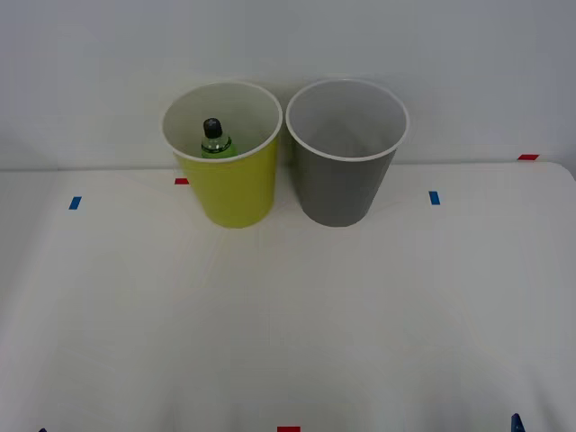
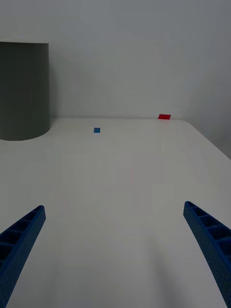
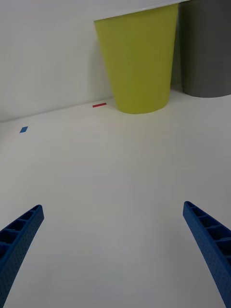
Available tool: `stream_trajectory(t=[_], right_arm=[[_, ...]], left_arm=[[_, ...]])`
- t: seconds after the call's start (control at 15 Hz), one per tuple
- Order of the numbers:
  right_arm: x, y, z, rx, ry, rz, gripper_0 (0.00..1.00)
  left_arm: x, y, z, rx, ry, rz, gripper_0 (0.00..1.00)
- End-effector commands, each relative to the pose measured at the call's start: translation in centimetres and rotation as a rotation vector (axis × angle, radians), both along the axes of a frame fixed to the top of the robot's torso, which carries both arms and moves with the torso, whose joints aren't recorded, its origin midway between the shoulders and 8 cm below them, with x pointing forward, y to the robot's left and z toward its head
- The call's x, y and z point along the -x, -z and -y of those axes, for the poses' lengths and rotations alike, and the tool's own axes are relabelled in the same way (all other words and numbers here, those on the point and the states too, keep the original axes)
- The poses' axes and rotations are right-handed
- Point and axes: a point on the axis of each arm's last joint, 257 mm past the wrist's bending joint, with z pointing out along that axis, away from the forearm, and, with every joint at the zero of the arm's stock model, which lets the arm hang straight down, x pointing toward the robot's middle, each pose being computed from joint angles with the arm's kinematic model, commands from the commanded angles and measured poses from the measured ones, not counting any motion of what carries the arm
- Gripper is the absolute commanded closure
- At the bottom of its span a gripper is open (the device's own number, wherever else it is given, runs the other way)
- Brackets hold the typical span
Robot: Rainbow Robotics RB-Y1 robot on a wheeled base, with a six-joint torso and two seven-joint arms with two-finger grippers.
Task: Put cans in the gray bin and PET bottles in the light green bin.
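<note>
Blue ribbed fingers first: on my left gripper (image 3: 113, 255) they're spread wide with nothing between them, low over the table's (image 1: 288, 324) near edge on the left. Same on my right gripper (image 2: 113, 255), fingers apart and empty, hanging near the right near corner. Bare white surface ahead of both. Out toward the far edge stand the two bins, just beside each other: the light green bin (image 1: 227, 180) on the left, the gray bin (image 1: 344, 175) on the right. And there's the PET bottle (image 1: 214, 141), upright inside the light green bin, black cap showing. I see no can on the table. By my read, the sorting looks finished.
</note>
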Motion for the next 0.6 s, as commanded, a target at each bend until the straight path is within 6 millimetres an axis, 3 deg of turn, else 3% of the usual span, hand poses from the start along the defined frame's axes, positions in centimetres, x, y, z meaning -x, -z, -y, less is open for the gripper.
stream_trajectory(t=[0.07, 0.6], right_arm=[[0.0, 0.0, 0.0, 0.0, 0.0, 0.0, 0.0], [0.0, 0.0, 0.0, 0.0, 0.0, 0.0, 0.0]], left_arm=[[0.0, 0.0, 0.0, 0.0, 0.0, 0.0, 0.0], [0.0, 0.0, 0.0, 0.0, 0.0, 0.0, 0.0]])
